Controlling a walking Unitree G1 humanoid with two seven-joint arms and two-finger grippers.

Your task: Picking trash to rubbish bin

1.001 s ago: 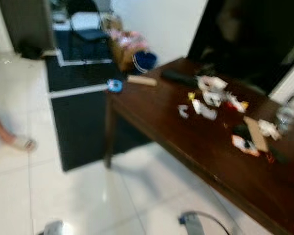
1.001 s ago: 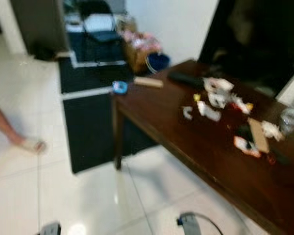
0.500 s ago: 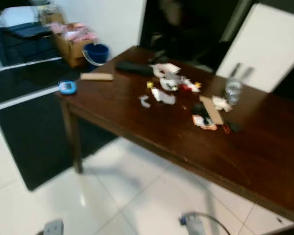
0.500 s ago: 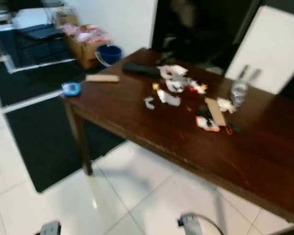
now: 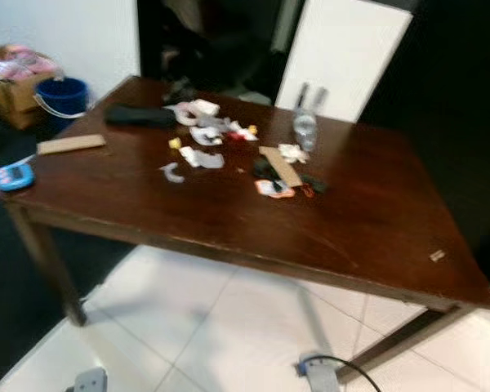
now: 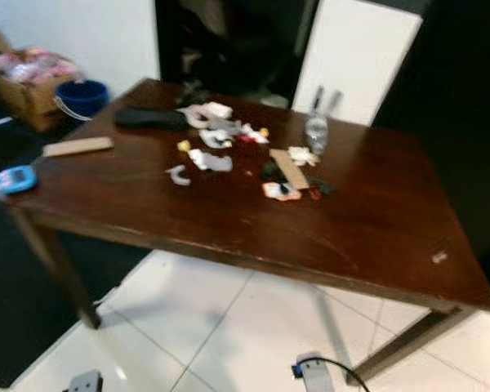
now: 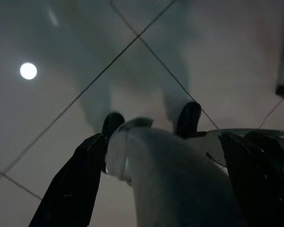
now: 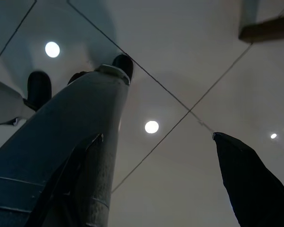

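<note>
Trash (image 5: 229,151), a blurred litter of what look like crumpled wrappers and paper scraps, lies near the middle of a dark wooden table (image 5: 376,220), just beside a clear bottle (image 5: 304,126). Left gripper (image 7: 161,161) and right gripper (image 8: 156,156) hang over white floor tiles (image 8: 189,56), fingers spread and holding nothing.
</note>
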